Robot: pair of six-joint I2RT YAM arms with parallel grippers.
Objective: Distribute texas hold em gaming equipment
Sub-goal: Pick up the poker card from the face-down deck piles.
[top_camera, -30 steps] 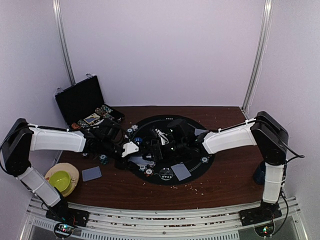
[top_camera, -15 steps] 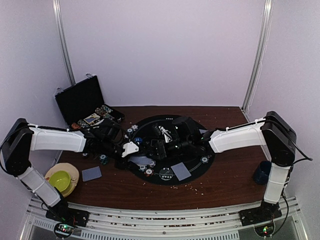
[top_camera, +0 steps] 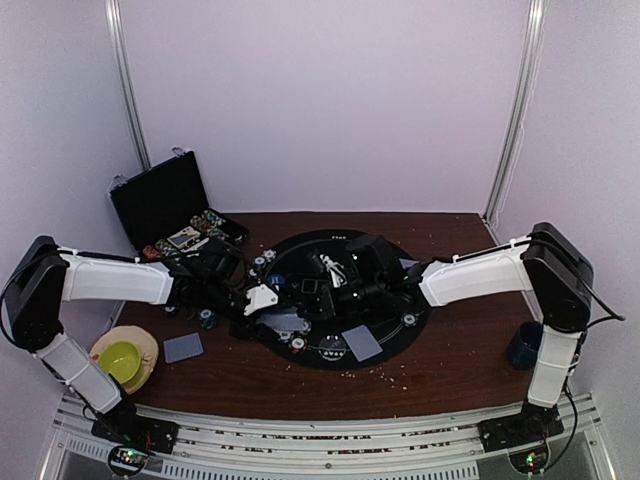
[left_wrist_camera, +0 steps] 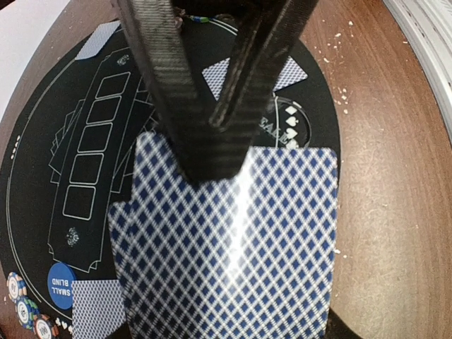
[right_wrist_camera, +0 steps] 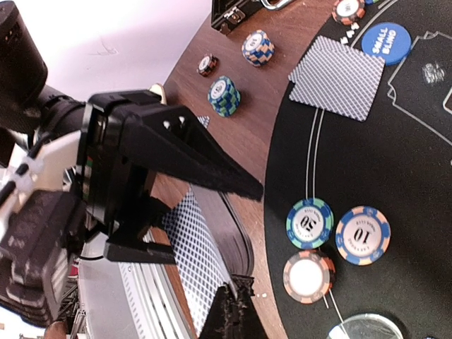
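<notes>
My left gripper (right_wrist_camera: 212, 226) is shut on a deck of blue-diamond-backed playing cards (left_wrist_camera: 233, 247), held tilted above the mat's near-left edge. My right gripper (right_wrist_camera: 233, 305) meets it from the right, and its fingers (left_wrist_camera: 205, 141) are shut on the edge of the top card (right_wrist_camera: 194, 265), which is peeled slightly off the deck (right_wrist_camera: 233, 226). In the top view both grippers meet at the mat's left part (top_camera: 300, 300). Loose poker chips (right_wrist_camera: 309, 223) lie on the black mat (top_camera: 400, 300), near a blue small-blind button (right_wrist_camera: 386, 39) and a dealt card (right_wrist_camera: 339, 76).
An open black case (top_camera: 165, 200) stands at the back left with chip stacks (right_wrist_camera: 224, 95) in front of it. One card (top_camera: 183, 347) lies on the wood beside a yellow-green bowl on a plate (top_camera: 120, 358). Another card (top_camera: 362, 343) lies on the mat's front. A dark blue mug (top_camera: 525, 345) stands far right.
My right arm is still at the deck and its jaws have closed on the top card. The left gripper has stayed still with the deck.
</notes>
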